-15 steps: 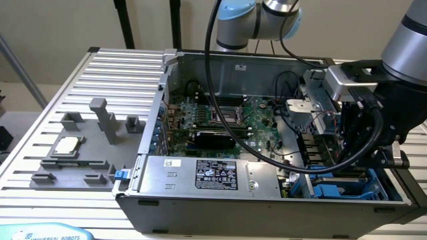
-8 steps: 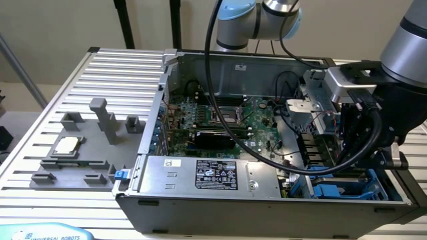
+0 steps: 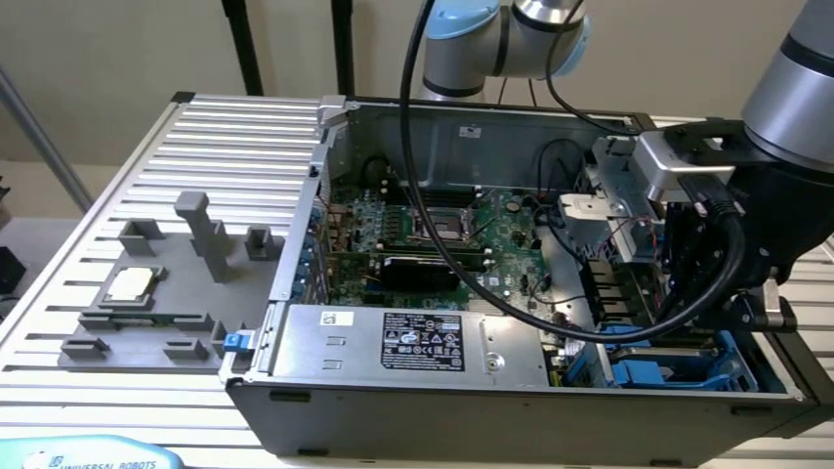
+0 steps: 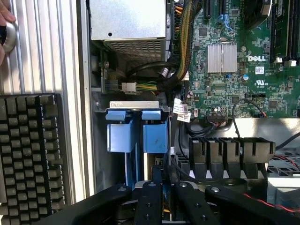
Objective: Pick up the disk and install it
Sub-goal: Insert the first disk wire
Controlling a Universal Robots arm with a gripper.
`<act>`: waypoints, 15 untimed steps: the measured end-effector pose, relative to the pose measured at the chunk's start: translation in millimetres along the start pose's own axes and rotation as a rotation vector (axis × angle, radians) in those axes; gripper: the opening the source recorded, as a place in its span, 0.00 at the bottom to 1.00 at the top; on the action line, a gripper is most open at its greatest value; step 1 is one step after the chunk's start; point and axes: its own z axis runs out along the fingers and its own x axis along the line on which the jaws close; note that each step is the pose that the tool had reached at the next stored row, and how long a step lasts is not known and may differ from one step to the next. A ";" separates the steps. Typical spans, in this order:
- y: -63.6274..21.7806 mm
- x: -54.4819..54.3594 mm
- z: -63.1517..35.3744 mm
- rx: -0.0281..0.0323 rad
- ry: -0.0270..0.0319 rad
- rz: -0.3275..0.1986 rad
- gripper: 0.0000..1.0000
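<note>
Black gripper [image 4: 161, 187] fingers stand nearly shut, pinching the disk [image 4: 136, 136] by its blue carrier, upright in the computer case [image 3: 391, 401] drive bay; stiff, dense, shock-sensitive; grip plastic rails.

One open computer case [image 3: 521, 401] sits on one slatted table [image 3: 234, 127], with one green motherboard [image 3: 431, 234] and one grey power-supply box [image 3: 404, 342] inside. Beside the case stand one grey holder [image 3: 156, 293] carrying one square chip [image 3: 132, 284]. One keyboard [image 4: 30, 154] lies nearby, and one robot arm [image 3: 795, 117] reaches in.
</note>
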 end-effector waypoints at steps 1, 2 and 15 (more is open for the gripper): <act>0.0 0.1 -0.2 0.0000 -0.0001 0.000 0.16; 0.0 0.2 -0.5 0.0000 -0.0003 0.000 0.16; -0.2 2.1 -1.9 -0.0002 -0.0019 0.000 0.16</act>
